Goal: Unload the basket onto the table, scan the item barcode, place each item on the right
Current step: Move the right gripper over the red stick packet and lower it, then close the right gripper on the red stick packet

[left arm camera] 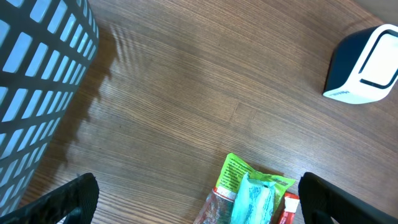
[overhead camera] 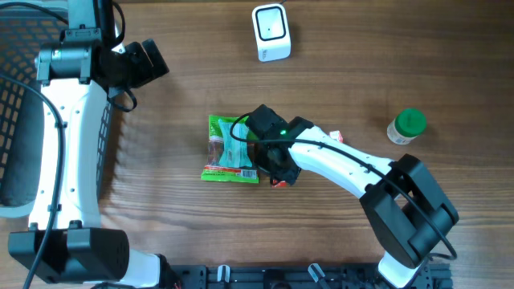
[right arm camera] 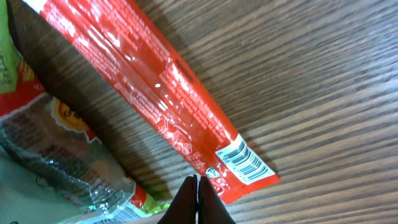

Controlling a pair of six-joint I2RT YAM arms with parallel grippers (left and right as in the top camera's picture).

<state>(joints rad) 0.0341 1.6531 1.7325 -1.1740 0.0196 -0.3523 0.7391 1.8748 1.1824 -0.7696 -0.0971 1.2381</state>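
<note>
Currently the right claw (right arm camera: pixel 197 186) is pinched fully shut, tips at the lower edge of the red packet (right arm camera: pixel 155 93), just beside its barcode (right arm camera: pixel 244 163); can't tell if any film is caught. Packet lies flat on the table (overhead camera: pixel 161 160), just beside the green snack bag (overhead camera: pixel 229 148), well apart from the scanner (overhead camera: pixel 271 32). Left claw (overhead camera: pixel 152 63) spread wide, holding nothing, near the basket (overhead camera: pixel 20 72)

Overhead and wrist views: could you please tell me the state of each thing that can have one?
Red packet: lying flat, barcode facing up.
Right pincer: shut, tips at the red packet's edge.
Left pincer: open, holding nothing.
Green snack bag: lying flat.
Barcode scanner: standing, untouched.
Bottle: upright, green lid on.
</note>
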